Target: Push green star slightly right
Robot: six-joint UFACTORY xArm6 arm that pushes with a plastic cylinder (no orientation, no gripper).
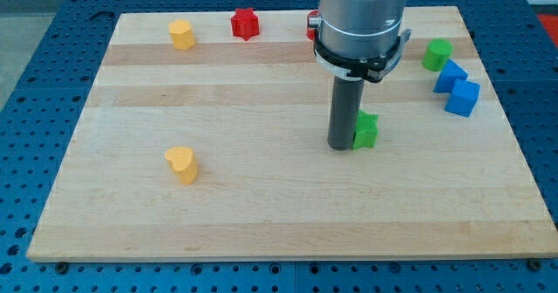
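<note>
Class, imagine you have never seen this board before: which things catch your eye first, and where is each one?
The big grey arm with its dark rod dominates the upper middle; my tip rests on the board right against the left side of the green star. Next come the two blue blocks with a green block at the view's right. Along the top edge sit a yellow block and a red star.

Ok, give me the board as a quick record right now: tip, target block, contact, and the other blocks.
tip: my tip sits on the board, right of centre
target: green star, partly hidden by the rod
tip vs target: at the star's left side, apparently touching
right of the star: bare board
top right: green block, two blue blocks
top left: yellow block, red star
behind arm: red block, mostly hidden
lower left: yellow heart
</note>
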